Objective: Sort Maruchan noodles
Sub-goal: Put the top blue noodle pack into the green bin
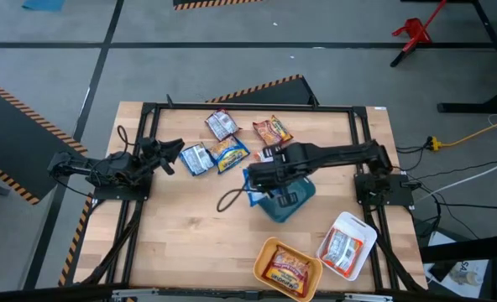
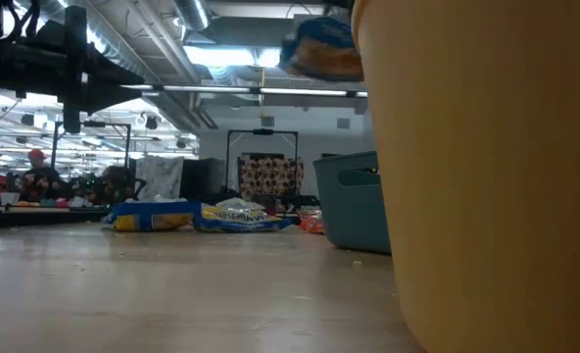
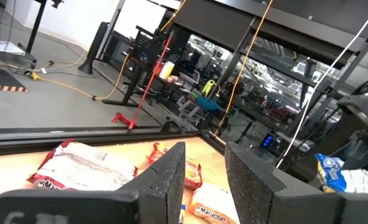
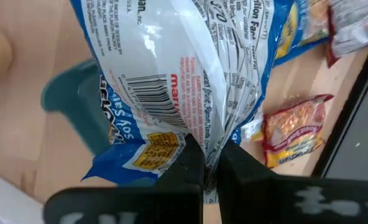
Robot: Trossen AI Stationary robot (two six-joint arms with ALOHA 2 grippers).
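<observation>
I have the right claw (image 4: 210,163) clenched on a blue-and-white Maruchan packet (image 4: 171,74), pinching its crinkled edge between both fingers; the packet hangs in the air just above the teal tray (image 1: 286,200), which sits a little right of the middle of the surface (image 1: 190,243). In the high view the right arm reaches in from the right edge toward the centre, and the held packet shows at its tip beside the tray.

The left claw (image 3: 204,180) waits near the left edge, its fingers released with a clear gap between them, grasping nothing.

Five more packets lie loose toward the far edge: a red-and-white packet (image 1: 222,125), an orange-red packet (image 1: 272,131), an orange-and-white packet partly hidden by the right claw, a yellow-and-blue packet (image 1: 230,153) and a second blue-and-white packet (image 1: 196,158) just beside it. They lie close together but mostly apart from each other, and all are outside the trays.

Near the right end of the near edge, the orange tray (image 1: 265,257) holds a red-yellow packet (image 1: 288,270), and the white tray (image 1: 359,226) by the near right corner holds another red-and-white packet (image 1: 342,248). From the low view the orange tray's wall fills the right side, with the teal tray behind it.
</observation>
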